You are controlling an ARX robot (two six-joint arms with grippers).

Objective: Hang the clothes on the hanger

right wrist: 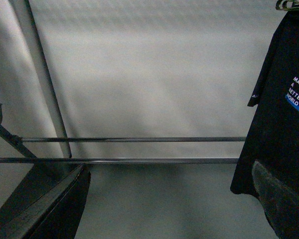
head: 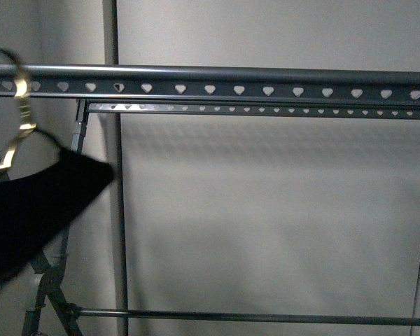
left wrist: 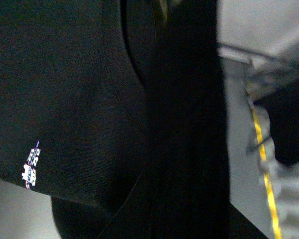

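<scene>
The hanger (head: 238,78) is a grey metal rack whose two top rails, punched with heart-shaped holes, cross the front view. The clothes (head: 35,203), a black T-shirt, hang at the far left on a gold wire frame (head: 19,112) whose hook is level with the near rail. I cannot tell if the hook rests on it. In the left wrist view the clothes (left wrist: 89,99) cover the left and middle of the picture with a small white print (left wrist: 32,167). My left gripper is shut on them, hidden in the cloth. My right gripper (right wrist: 169,199) is open and empty, left of the clothes (right wrist: 281,134).
The hanger's thin lower bars (right wrist: 129,160) and slanted legs (right wrist: 45,79) stand before a plain pale wall (head: 280,210). A yellow line (left wrist: 265,174) runs along the grey floor in the left wrist view.
</scene>
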